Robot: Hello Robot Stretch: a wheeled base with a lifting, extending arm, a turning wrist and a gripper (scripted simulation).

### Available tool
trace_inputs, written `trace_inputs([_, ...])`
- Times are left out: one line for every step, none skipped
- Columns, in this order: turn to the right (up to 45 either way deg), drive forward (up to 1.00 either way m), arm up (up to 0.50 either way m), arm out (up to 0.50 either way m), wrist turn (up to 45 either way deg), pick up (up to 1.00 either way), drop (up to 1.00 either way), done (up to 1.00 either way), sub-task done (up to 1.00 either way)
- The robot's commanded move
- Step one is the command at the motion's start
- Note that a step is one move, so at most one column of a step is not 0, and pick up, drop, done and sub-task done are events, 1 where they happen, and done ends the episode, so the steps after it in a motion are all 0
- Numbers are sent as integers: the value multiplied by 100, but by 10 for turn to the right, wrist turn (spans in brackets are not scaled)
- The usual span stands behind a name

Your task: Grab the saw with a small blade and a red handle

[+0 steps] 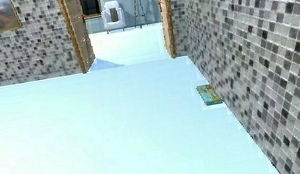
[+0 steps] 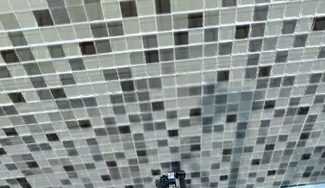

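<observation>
We are looking along a pale, smooth floor (image 1: pixel 85 136) between walls of small square mosaic tiles (image 1: pixel 273 44) in grey, black and off-white. A wood-framed doorway (image 1: pixel 75 32) is giving onto a white armchair (image 1: pixel 114 16). A flat green rectangular thing (image 1: pixel 208 95) is lying against the forward view's right wall. The gripper (image 2: pixel 164 186) is sitting low before this tiling; we cannot tell whether it is holding anything, nor where the saw is.

Grey, black and white mosaic wall (image 2: pixel 158 72), pale bluish floor (image 1: pixel 85 136), brown door frame (image 1: pixel 73 27), green flat thing (image 1: pixel 208 94), dark hand (image 2: pixel 164 185)
</observation>
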Motion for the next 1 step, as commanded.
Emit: trace_inputs([0, 0, 0, 0, 450, 0, 0, 0, 0])
